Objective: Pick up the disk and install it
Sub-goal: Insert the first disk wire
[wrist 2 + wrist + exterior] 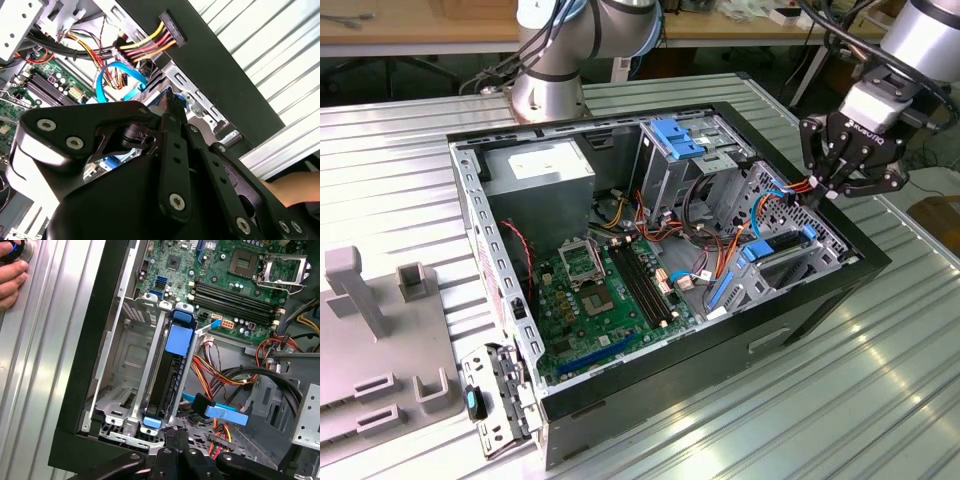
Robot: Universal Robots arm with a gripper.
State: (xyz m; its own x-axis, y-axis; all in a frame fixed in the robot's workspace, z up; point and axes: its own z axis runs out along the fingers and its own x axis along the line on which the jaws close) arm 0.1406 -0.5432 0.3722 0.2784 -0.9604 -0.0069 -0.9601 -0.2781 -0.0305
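1. Gripper [828, 192] hangs over the open computer case [650, 390], at the corner on the exterior view's right.
2. Task's disk [167, 375] stands on edge in a slot of the metal cage [125, 360] inside the case, with the blue tab [179, 337] at the end nearer the green board [225, 270].
3. Fingers [169, 439] are pressed together and hold nothing. The tips are close to the disk's other end; can't tell if they touch.
4. Blue cable [220, 412] lies just beside the cage.
5. Person's hand [11, 277] rests on the ribbed metal table [55, 340], apart from the case.
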